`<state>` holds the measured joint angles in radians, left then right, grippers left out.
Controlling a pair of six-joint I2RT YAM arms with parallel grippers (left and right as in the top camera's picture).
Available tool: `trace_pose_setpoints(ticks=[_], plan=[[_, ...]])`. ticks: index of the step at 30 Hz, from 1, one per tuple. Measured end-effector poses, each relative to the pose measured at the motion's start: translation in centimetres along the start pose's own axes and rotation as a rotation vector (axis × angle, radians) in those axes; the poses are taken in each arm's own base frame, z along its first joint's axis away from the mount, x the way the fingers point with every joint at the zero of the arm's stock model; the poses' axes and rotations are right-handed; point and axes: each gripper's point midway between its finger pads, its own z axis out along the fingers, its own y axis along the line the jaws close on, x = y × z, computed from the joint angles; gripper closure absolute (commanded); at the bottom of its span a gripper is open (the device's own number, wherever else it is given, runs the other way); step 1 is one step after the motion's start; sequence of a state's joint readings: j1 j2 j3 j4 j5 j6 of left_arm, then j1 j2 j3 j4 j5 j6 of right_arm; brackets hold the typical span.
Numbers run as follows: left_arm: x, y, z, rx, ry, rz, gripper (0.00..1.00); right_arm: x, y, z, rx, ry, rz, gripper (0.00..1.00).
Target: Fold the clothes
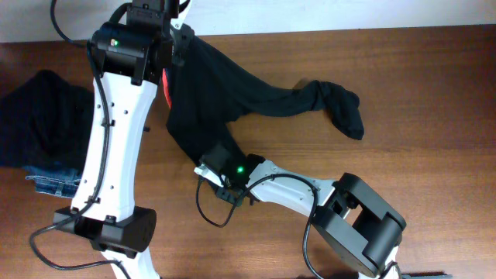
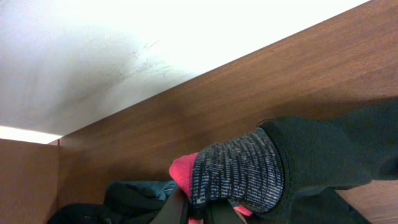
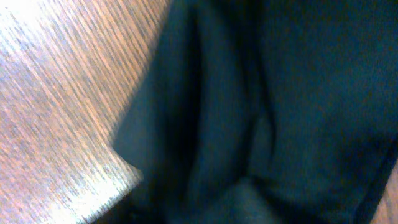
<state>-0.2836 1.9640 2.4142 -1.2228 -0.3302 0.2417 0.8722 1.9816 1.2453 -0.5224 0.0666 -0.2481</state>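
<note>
Black trousers (image 1: pixel 232 89) on counter (image 1: pixel 403 155), long axis running rightward from red-and-grey waistband (image 2: pixel 236 171) clamped in left tool (image 2: pixel 202 211); right tool (image 1: pixel 217 164) sits on near edge, open or closed cannot be told.

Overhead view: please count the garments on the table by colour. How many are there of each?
Black: 2, the trousers with red waistband and the bunched garment
Blue: 1, the denim jeans
Total: 3
</note>
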Motion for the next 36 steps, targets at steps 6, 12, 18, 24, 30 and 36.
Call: trace_pose_setpoints(ticks=[6, 12, 18, 24, 30, 36], plan=[[0.2, 0.0, 0.0, -0.002, 0.007, 0.002, 0.93, 2.0, -1.0, -0.6, 0.054, 0.087, 0.074, 0.96], [0.5, 0.8, 0.0, -0.047, 0.024, 0.005, 0.93, 3.7, -5.6, -6.0, 0.214, 0.099, 0.255, 0.96], [0.7, 1.4, -0.1, -0.083, 0.034, 0.005, 0.93, 6.6, -17.2, -18.0, 0.502, -0.118, 0.635, 0.96], [0.7, 1.5, -0.1, -0.089, 0.036, 0.005, 0.93, 15.8, -26.4, -26.6, 0.756, -0.218, 0.999, 0.96], [0.9, 1.5, -0.1, -0.089, 0.045, 0.009, 0.93, 22.1, -30.0, -27.0, 0.773, -0.205, 1.183, 0.96], [-1.3, 2.0, -0.1, -0.109, -0.045, -0.026, 0.96, 21.8, -32.6, -28.3, 0.780, -0.346, 1.211, 0.96]])
